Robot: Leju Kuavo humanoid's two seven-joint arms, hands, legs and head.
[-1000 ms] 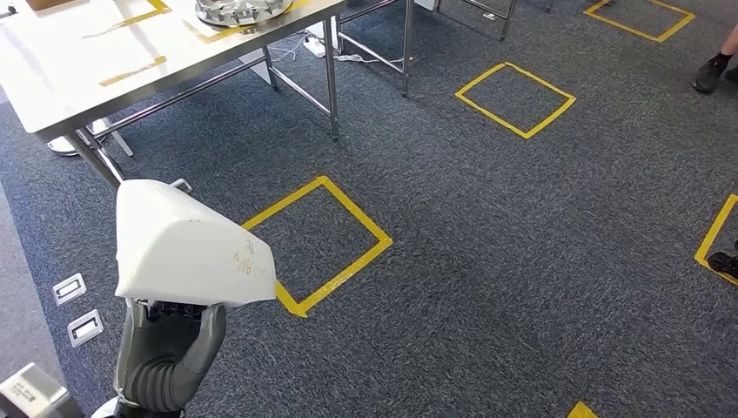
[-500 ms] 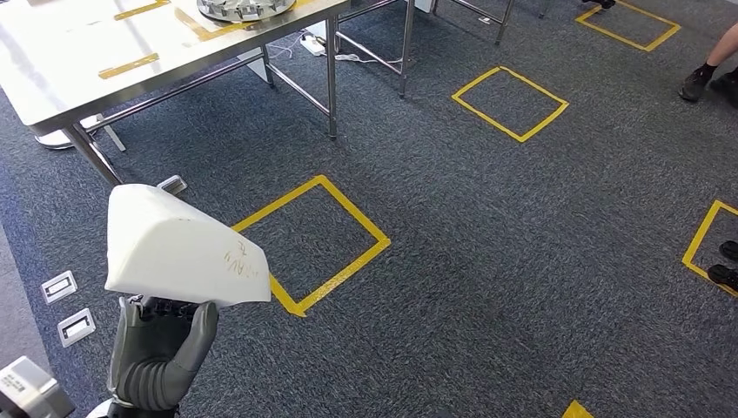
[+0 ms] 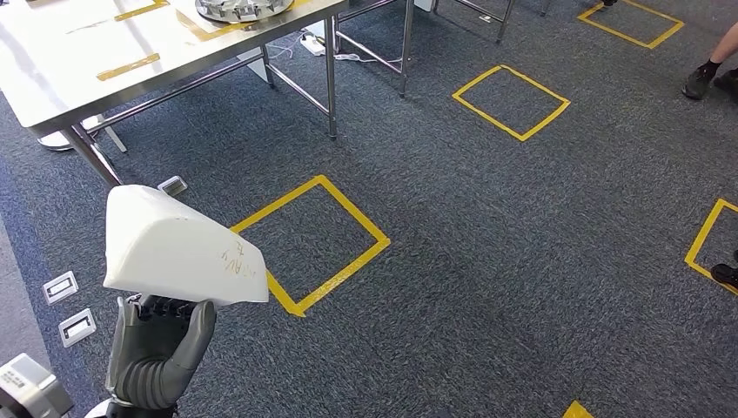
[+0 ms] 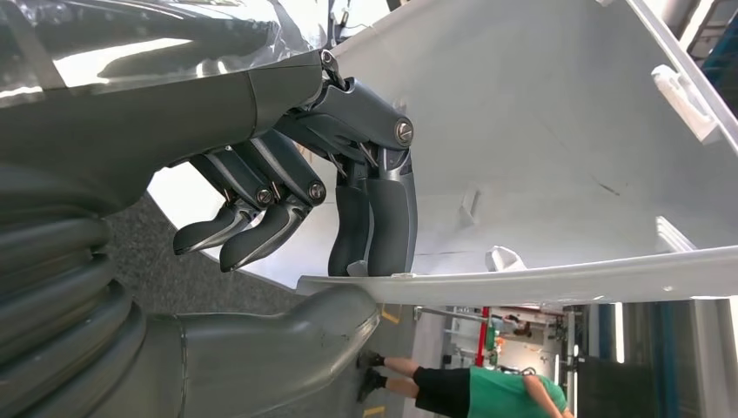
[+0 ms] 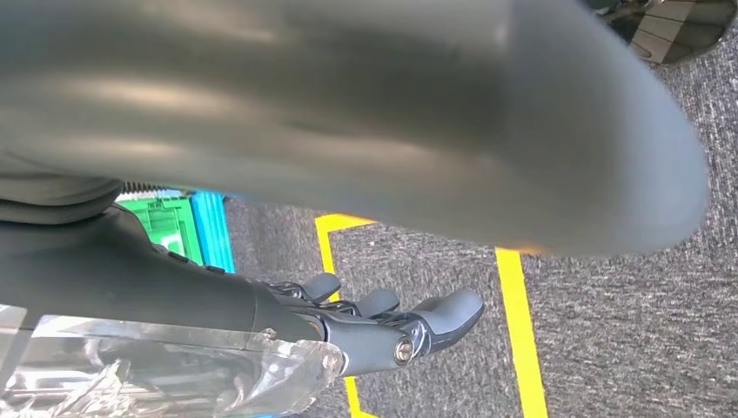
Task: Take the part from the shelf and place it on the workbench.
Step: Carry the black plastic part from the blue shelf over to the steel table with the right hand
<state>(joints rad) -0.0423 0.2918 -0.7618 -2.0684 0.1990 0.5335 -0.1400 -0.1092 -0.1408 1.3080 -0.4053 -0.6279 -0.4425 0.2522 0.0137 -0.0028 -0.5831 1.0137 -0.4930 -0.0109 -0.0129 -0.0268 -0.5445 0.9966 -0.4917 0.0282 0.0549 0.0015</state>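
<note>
The left hand [image 3: 161, 344] pinched the white part [image 3: 178, 248] by its thin lower rim; it looked a light, stiff shell, liable to tip above that grip.

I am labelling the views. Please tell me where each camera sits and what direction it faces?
Head view: high on the body, facing forward and down at carpet and workbench; left robot hand holding the white part.
Left wrist view: behind that hand, facing the part's inner side.
Right wrist view: behind the right robot hand, facing the carpet.
Head and left wrist views share the part.
</note>
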